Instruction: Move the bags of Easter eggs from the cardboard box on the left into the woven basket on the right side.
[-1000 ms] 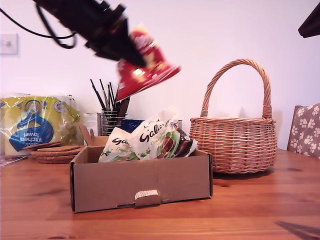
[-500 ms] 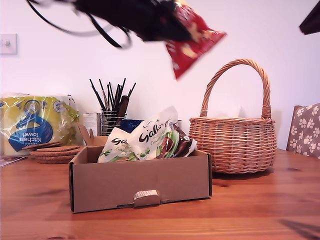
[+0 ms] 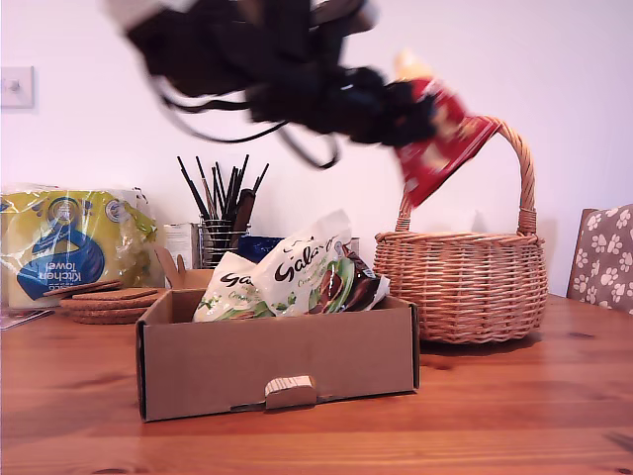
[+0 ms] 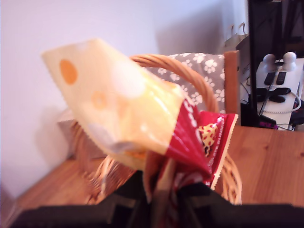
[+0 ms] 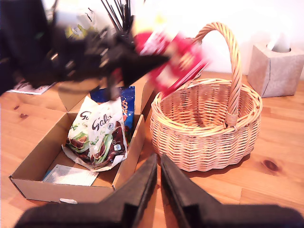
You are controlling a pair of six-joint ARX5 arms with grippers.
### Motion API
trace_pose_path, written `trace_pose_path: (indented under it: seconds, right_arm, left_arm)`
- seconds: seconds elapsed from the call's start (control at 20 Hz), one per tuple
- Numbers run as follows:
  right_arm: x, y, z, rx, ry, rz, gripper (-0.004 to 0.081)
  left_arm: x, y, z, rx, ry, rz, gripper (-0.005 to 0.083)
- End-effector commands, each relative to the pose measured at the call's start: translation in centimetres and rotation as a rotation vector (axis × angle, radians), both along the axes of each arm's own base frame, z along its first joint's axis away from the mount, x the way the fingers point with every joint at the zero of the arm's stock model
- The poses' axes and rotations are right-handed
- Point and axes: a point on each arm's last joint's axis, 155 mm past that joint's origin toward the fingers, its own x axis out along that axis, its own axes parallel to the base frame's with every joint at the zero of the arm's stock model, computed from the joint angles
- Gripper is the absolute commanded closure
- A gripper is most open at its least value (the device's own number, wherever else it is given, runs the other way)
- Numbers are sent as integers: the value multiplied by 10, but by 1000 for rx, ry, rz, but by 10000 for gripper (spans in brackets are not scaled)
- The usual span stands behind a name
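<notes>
The first claw (image 3: 410,114) grips the red bag (image 3: 440,148) just above the basket (image 3: 461,282), beside its handle; the second claw (image 5: 159,166), closed and empty, hangs farther back.

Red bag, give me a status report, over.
My first gripper shut on the red bag, airborne beside the woven basket handle. My second gripper shut, empty, low by the basket. Galaxy bags in the cardboard box. Handle close to the path.

- The red bag (image 3: 442,148) hangs tilted in the air, over the near rim of the woven basket (image 3: 461,280).
- White-and-green Galaxy bags (image 3: 297,277) lean upright inside the open, brown cardboard box (image 3: 277,361), beside the basket.
</notes>
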Motion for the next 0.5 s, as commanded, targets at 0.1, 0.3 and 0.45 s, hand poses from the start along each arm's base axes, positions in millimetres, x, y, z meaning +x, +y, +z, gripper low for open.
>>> trace_pose_path:
  seconds: [0.1, 0.3, 0.45]
  right_arm:
    - [1, 0, -4, -2, 5, -2, 781]
    - [1, 0, -4, -1, 2, -2, 781]
    - [1, 0, -1, 2, -8, -1, 781]
  left_arm:
    - [20, -19, -30, 30, 39, 5, 785]
    - [35, -25, -60, 70, 83, 32, 783]
    - [36, -23, -72, 99, 115, 46, 751]
